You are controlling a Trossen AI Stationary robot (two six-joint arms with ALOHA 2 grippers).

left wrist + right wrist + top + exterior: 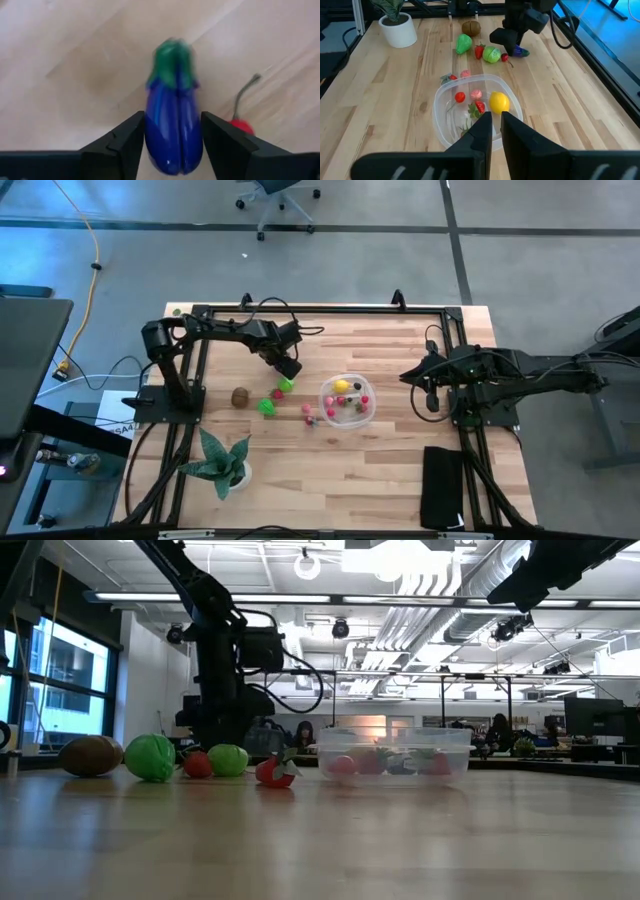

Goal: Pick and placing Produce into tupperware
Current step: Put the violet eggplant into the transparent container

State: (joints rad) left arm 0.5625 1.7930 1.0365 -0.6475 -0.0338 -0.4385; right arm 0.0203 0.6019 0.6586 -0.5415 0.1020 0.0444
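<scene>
Eggplant [173,132], purple with a green cap, lies on the desk [380,470] between the left gripper's [172,145] half-open fingers, just left of centre in the high view. Tupperware [348,401] sits at centre, holding a lemon [499,102] and red pieces. The right gripper [493,125] hovers at centre right, fingers nearly together, empty.

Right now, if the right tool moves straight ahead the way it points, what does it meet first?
Probably the table top or produce beyond the tupperware: the right tool is held high and points over the tub. Depth is hard to judge.
</scene>
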